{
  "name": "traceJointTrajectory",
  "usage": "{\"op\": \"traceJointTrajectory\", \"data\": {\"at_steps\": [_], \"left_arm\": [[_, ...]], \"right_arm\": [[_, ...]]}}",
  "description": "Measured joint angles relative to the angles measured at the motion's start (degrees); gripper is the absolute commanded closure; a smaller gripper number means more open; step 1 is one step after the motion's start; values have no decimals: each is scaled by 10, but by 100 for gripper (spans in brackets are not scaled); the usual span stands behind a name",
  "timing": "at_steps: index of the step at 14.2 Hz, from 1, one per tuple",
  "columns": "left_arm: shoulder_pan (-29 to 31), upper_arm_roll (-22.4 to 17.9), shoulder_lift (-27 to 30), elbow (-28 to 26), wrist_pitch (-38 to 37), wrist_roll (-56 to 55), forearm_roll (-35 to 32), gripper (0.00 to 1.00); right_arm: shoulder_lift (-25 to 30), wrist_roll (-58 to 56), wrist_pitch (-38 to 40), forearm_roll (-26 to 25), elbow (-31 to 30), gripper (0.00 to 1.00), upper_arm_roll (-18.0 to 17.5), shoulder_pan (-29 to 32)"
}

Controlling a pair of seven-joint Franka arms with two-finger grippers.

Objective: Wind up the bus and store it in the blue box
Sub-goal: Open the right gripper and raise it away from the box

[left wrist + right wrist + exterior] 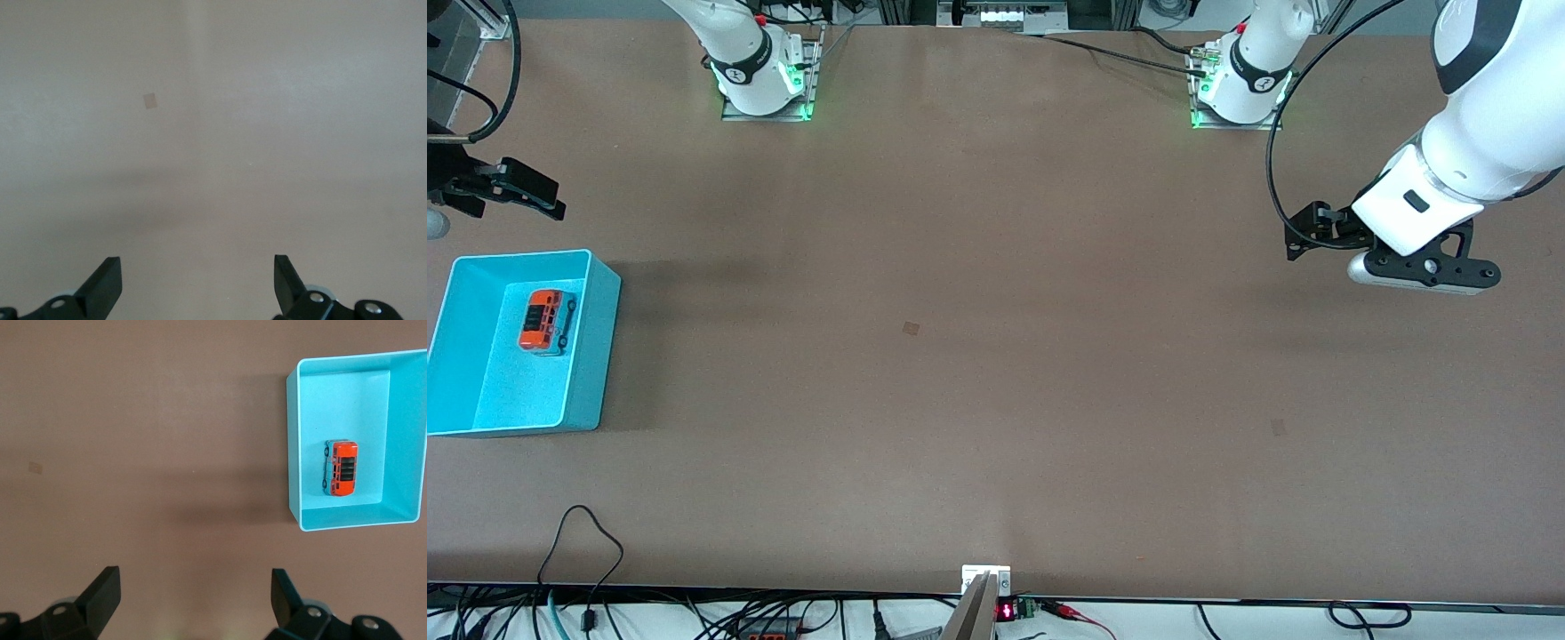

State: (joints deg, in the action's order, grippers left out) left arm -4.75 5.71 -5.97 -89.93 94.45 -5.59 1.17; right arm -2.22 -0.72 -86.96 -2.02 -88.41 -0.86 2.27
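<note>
The orange-red bus (pixel 547 320) with dark roof panels lies inside the blue box (pixel 600 356) at the right arm's end of the table. Both also show in the right wrist view, the bus (pixel 341 468) on the floor of the box (pixel 292 453). My right gripper (pixel 538 197) is open and empty, up over the bare table beside the box, on the arm bases' side; its own view shows its jaws (pixel 195 593) wide apart. My left gripper (pixel 1303 233) is open and empty over bare table at the left arm's end (pixel 198 280).
A small tape patch (pixel 911 328) marks the table's middle, and another (pixel 1279 427) lies nearer the front camera. Cables (pixel 587 551) run along the front edge. The brown table spreads wide between box and left arm.
</note>
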Motion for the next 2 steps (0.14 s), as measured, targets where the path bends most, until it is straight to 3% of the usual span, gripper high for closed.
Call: {"op": "traceJointTrajectory", "data": {"at_steps": [2], "left_arm": [[0,0,0,0,0,0,0,0]], "right_arm": [[-1,0,0,0,0,0,0,0]]}}
